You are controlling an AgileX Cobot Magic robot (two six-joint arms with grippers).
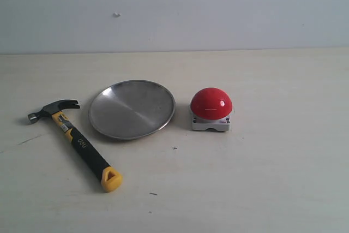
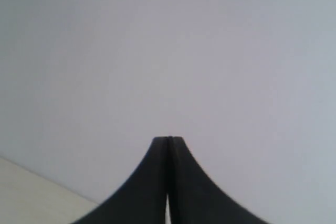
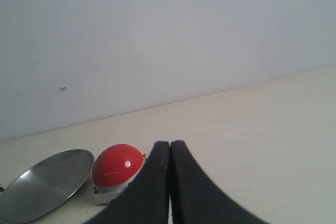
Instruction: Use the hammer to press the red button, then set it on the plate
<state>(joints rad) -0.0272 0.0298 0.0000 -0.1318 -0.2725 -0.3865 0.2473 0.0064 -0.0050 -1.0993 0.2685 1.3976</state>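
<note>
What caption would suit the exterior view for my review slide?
Hammer lies left of the silver plate, red button at its right, all on a pale table.

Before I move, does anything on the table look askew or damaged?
Nothing stands out. The hammer lies flat left of the plate, the red button upright on its right, none touching. The left gripper and right gripper are shut, empty.
</note>
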